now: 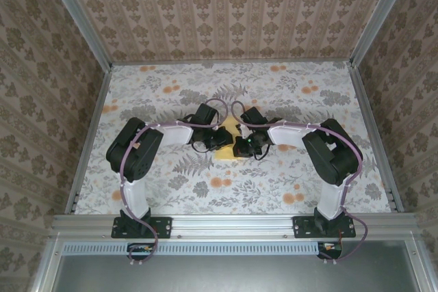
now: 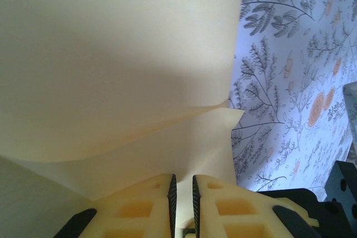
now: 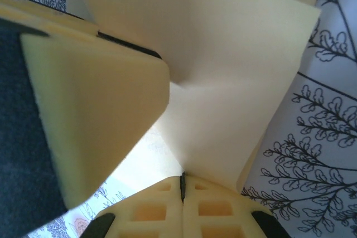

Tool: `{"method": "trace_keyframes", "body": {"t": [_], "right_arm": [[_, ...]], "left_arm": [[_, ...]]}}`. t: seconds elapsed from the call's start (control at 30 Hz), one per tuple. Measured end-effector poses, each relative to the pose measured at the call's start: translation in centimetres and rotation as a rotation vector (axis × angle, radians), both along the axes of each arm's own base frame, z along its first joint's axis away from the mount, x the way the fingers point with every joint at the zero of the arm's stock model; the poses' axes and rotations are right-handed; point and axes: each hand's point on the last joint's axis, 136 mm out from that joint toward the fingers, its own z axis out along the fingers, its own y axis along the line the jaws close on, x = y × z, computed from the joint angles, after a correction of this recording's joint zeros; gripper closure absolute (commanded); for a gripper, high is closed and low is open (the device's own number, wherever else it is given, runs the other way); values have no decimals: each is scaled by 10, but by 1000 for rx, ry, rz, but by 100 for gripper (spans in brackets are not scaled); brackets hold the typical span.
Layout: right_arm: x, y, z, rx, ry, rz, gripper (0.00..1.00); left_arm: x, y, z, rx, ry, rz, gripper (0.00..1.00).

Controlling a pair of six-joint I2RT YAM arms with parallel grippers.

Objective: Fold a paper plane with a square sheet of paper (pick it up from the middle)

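Where the right gripper [image 3: 182, 181] grips, the sheet [image 3: 234, 82] (pale yellow) bends

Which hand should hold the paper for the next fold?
Probably the right hand: its fingers are pinched shut on the yellow paper. The left hand shows a gap between its fingers, so its grip looks loose.

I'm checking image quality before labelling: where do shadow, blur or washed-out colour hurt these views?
Left wrist view: a soft grey shadow crosses the paper, which shows no texture; the tablecloth print is crisp but bluish. Right wrist view: paper unevenly lit, a bright patch lower left beside the right end effector. Top view: flat, even light, no glare.
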Motion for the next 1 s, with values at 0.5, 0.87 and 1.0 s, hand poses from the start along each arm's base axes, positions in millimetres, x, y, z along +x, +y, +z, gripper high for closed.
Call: {"method": "trace_keyframes", "body": {"t": [0.5,0.87,1.0], "right_arm": [[-3,6,3,54,24,4,94],[0,6,9,84,23,-7,94],[1,5,9,81,21,-9,94]], "left_arm": [[-6,3,-8,28,7,1,90],[-6,3,-8,29,7,3,90],[-6,3,-8,29,7,3,90]]}}
